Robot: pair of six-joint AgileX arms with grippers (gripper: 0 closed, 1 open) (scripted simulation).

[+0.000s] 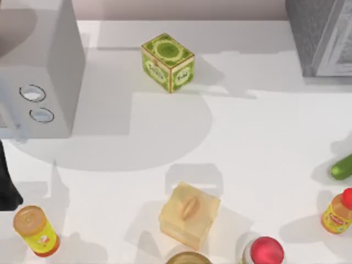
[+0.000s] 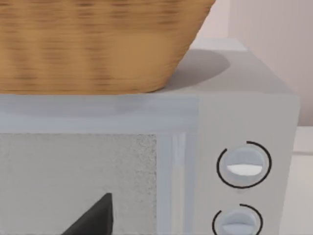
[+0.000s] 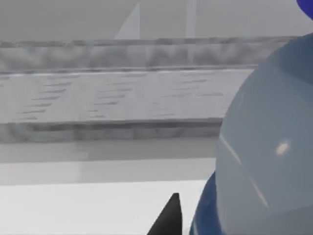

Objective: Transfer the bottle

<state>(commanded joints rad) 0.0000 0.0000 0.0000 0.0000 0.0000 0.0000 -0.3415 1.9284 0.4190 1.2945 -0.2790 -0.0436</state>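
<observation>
The bottle is clear bluish plastic and looms very close in the right wrist view. A bit of its blue cap shows at the corner, and the blue edge of its label lies low down. It stands roughly upright. My right gripper is shut on it, with one dark fingertip against the label's side and the other hidden behind the bottle. My left arm stays parked at the table's left edge, facing the microwave.
A microwave with a wicker basket on top stands at the back left, and a grey cabinet at the back right. On the table are a green box, a tan box, a yellow bottle, an orange bottle and a red-capped jar.
</observation>
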